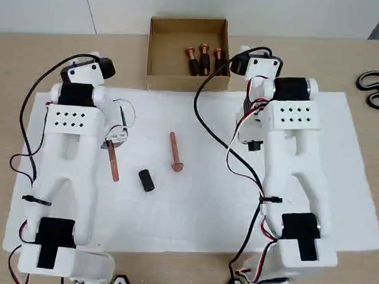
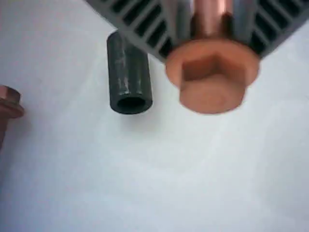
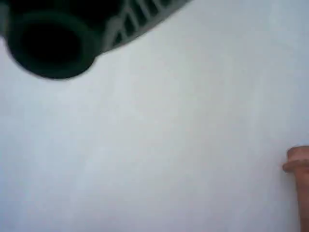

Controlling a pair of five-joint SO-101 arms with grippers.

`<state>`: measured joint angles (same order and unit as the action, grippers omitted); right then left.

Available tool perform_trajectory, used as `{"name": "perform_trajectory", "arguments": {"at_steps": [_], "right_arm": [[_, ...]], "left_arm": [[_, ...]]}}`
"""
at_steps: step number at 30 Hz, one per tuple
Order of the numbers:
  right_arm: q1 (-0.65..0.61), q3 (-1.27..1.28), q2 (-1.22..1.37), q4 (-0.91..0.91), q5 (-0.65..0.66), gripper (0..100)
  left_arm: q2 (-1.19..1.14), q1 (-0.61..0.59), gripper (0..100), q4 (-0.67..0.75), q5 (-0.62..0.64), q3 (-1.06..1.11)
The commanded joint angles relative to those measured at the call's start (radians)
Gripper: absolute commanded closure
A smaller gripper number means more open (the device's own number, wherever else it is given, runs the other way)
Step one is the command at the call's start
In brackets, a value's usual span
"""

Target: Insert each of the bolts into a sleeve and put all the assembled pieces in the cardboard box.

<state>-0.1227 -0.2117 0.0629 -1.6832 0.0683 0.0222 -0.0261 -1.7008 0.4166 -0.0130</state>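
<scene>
Left claw (image 1: 114, 143) clamped on a copper bolt (image 2: 211, 77), hexagonal head facing its wrist camera. Right claw (image 1: 254, 143) clamped on a black sleeve (image 3: 48, 44), bore open toward its camera. Between the arms, on the white mat (image 1: 199, 211), a second sleeve (image 1: 146, 180) lies just beside the held bolt's end, with a second bolt (image 1: 175, 152) near it, not touching. Cardboard box (image 1: 156, 47) at the far side of the worktop (image 1: 30, 55) holds three assembled pieces (image 1: 205, 60). Scissors (image 1: 375, 86) lie off the mat
</scene>
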Motion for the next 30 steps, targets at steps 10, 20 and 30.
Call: {"name": "perform_trajectory", "arguments": {"at_steps": [10,20,30], "right_arm": [[-0.007,-0.009,-0.064,0.010,0.008,99.4],[-0.007,-0.005,-0.389,0.012,0.009,99.2],[-0.048,0.413,-0.883,0.294,0.008,99.1]], "left_arm": [[0.006,0.005,99,0.011,-0.020,-0.045],[0.018,0.091,99,0.009,-0.020,-0.073],[0.018,0.126,99,0.009,-0.015,-0.136]]}}
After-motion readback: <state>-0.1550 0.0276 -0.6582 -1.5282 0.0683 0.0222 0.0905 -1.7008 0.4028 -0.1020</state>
